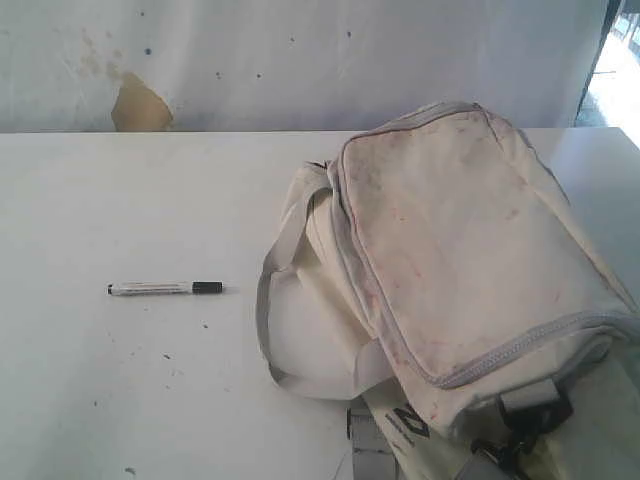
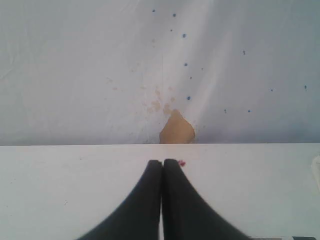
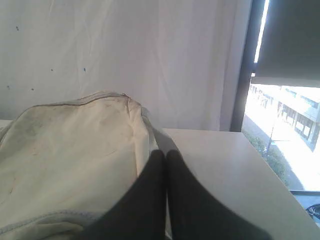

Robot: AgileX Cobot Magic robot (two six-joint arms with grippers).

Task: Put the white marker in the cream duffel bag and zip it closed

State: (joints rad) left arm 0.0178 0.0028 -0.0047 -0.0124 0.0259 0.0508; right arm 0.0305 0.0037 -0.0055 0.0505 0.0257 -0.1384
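L pincer [image 2: 162,162], R pincer [image 3: 165,153] closed; white marker [image 1: 165,288] apart from cream duffel bag [image 1: 450,260]

White marker [image 1: 165,288] lies flat on the table [image 1: 120,200], black cap toward the cream duffel bag [image 1: 450,260], well apart from it, while the stained bag slumps zipped, grey strap looping out beside it.

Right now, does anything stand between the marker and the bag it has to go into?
Nothing lies on the table between the marker and the bag; only the bag's strap loops out on that side. The zipper looks shut, though, with no opening showing.
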